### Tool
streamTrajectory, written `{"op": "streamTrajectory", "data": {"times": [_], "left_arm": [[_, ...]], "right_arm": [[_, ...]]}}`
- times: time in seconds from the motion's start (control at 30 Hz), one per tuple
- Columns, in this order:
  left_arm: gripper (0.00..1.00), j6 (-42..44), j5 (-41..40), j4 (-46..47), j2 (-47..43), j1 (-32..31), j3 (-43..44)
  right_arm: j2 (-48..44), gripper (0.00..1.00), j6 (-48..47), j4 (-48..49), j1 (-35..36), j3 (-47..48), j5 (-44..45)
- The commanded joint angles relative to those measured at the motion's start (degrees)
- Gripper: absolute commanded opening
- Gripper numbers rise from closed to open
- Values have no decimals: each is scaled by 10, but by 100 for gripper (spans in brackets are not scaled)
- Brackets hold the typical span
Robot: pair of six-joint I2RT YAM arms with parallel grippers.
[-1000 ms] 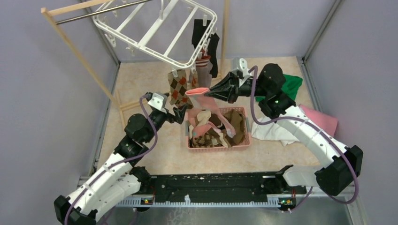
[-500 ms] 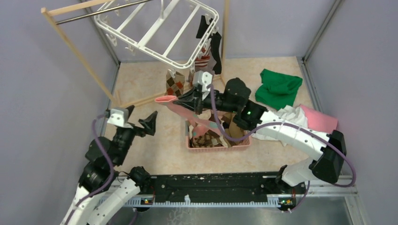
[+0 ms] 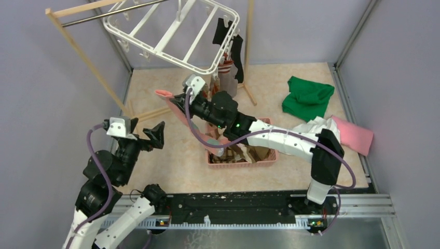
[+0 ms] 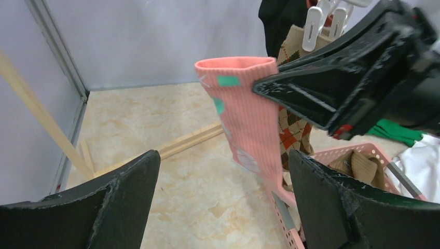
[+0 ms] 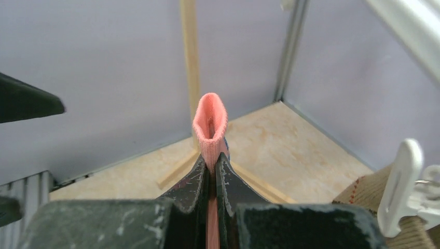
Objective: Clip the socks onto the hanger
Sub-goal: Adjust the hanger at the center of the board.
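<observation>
My right gripper [image 3: 179,99] is shut on the cuff of a pink sock with teal patches [image 3: 167,97], held in the air left of the pink basket [image 3: 270,155]; the sock's foot trails down into the basket. In the right wrist view the cuff [image 5: 209,124] sticks out above the closed fingertips [image 5: 200,174]. My left gripper [image 3: 142,133] is open and empty, below and left of the sock; its view shows the sock [image 4: 248,119] ahead. The white hanger [image 3: 171,33] hangs above with black socks [image 3: 236,52], an argyle sock [image 4: 293,140] and a striped one clipped on.
The basket holds several brown and beige socks [image 3: 254,153]. A green cloth [image 3: 307,96], a white cloth [image 3: 316,127] and a pink cloth [image 3: 358,134] lie at the right. A wooden rack with a metal rod [image 3: 83,52] stands at the back left.
My right arm swung left across the basket, carrying the pink sock's cuff to the left. My left arm pulled back and up to the left, its jaws open.
</observation>
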Motion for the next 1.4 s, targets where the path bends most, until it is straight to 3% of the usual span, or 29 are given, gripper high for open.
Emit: {"op": "streamTrajectory", "data": {"times": [0.0, 0.37, 0.63, 0.73, 0.8, 0.87, 0.93, 0.97, 1.07, 1.23, 1.37], "left_arm": [[99, -2, 11, 10, 37, -2, -2], [99, -13, 25, 127, 76, -3, -99], [99, -58, 176, 350, 115, 20, -191], [99, -88, 310, 402, 143, 97, -194], [99, -148, 445, 476, 161, 216, -209], [99, -243, 590, 661, 178, 312, -263], [99, -359, 674, 880, 213, 382, -319], [99, -417, 696, 962, 236, 403, -333], [99, -472, 737, 1071, 294, 433, -334], [99, -472, 710, 1137, 345, 464, -316], [99, -538, 735, 1219, 431, 479, -247]], "right_arm": [[32, 0, -16, 63, 7, 36, 102], [19, 0, -59, 113, -18, -17, 178], [-43, 0, -61, 107, -70, -84, 174], [-65, 0, -61, 103, -87, -106, 166], [-77, 0, -61, 103, -96, -118, 157], [-88, 0, -59, 105, -103, -128, 148], [-98, 0, -58, 109, -111, -139, 138], [-105, 0, -57, 110, -115, -142, 132], [-116, 0, -49, 110, -130, -152, 121], [-126, 0, -33, 107, -158, -160, 105], [-132, 0, -28, 110, -167, -168, 89]]}}
